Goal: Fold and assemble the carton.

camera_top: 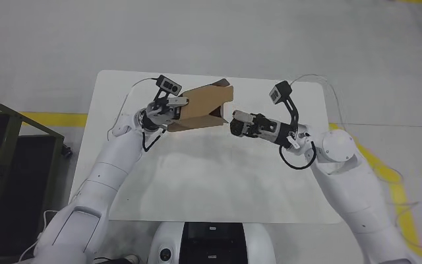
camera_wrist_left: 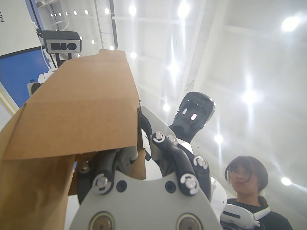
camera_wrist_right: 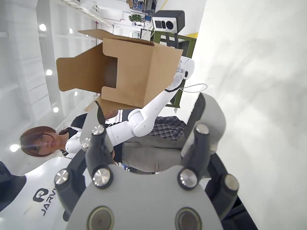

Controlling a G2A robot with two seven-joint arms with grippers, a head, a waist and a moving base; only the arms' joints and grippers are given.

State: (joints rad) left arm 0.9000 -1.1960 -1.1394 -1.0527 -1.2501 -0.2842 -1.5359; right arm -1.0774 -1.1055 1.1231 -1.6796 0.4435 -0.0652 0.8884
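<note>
A brown carton (camera_top: 203, 107) is held up over the far middle of the white table (camera_top: 217, 185), its end flaps standing open. My left gripper (camera_top: 174, 109) is shut on the carton's left end; in the left wrist view a carton (camera_wrist_left: 79, 101) wall sits pinched between the fingers (camera_wrist_left: 153, 120) of the left gripper (camera_wrist_left: 138, 132). My right gripper (camera_top: 236, 124) hangs open just off the carton's right, open end. Seen from the right wrist, the carton (camera_wrist_right: 141, 72) and its open mouth lie a little beyond the right gripper (camera_wrist_right: 148, 113), which holds nothing.
A dark green cart (camera_top: 26, 158) stands on the floor to the left of the table. A yellow floor line (camera_top: 59, 119) runs behind it. Bare table surface (camera_wrist_right: 251, 48) lies on the near side of both arms.
</note>
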